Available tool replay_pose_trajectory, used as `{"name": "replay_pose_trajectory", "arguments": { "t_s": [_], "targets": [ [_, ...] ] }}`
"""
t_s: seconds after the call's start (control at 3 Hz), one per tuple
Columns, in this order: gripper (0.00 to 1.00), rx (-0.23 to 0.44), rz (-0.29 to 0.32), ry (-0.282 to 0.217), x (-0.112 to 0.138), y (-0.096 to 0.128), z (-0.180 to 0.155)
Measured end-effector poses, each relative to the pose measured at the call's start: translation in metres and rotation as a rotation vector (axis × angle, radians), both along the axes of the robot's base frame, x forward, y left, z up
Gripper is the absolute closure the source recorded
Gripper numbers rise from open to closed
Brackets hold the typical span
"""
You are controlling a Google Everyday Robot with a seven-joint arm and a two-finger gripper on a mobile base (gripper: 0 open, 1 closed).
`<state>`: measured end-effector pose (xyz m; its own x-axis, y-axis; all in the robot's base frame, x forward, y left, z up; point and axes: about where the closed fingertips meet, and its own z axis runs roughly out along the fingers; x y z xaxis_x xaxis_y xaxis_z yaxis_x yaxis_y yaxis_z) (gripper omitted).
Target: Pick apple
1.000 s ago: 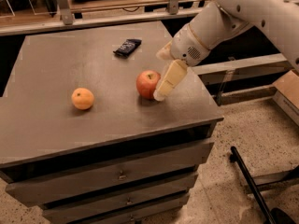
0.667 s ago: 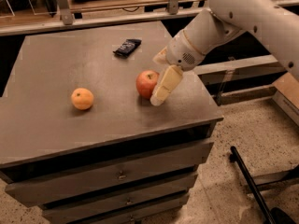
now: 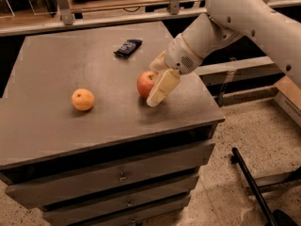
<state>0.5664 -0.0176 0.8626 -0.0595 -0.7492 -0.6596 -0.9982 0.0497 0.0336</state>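
The red apple (image 3: 145, 83) sits on the grey cabinet top (image 3: 61, 69), right of centre. My gripper (image 3: 152, 84) reaches it from the right, low over the top and open. The pale near finger (image 3: 160, 89) lies along the apple's front right side, and the far finger (image 3: 158, 61) shows just behind the apple. The apple stands on the surface between the two fingers and is not lifted. The white arm (image 3: 244, 18) comes in from the upper right.
A smaller orange citrus fruit (image 3: 83, 99) lies to the left of the apple. A dark snack packet (image 3: 128, 47) lies at the back. The cabinet's right edge is close to the gripper. A black bar (image 3: 251, 182) stands on the floor at right.
My gripper has moved a little left and forward, so its fingers now sit closer around the apple. The apple, the orange and the packet have not moved.
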Motion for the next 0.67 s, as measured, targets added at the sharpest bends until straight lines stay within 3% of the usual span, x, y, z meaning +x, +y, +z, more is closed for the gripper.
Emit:
{"name": "replay_pose_trajectory", "arguments": {
  "t_s": [0.33, 0.67],
  "targets": [
    [0.41, 0.000, 0.003, 0.002, -0.0003, 0.0018, -0.0009],
    [0.72, 0.001, 0.007, 0.003, -0.0006, 0.0040, -0.0018]
  ]
}}
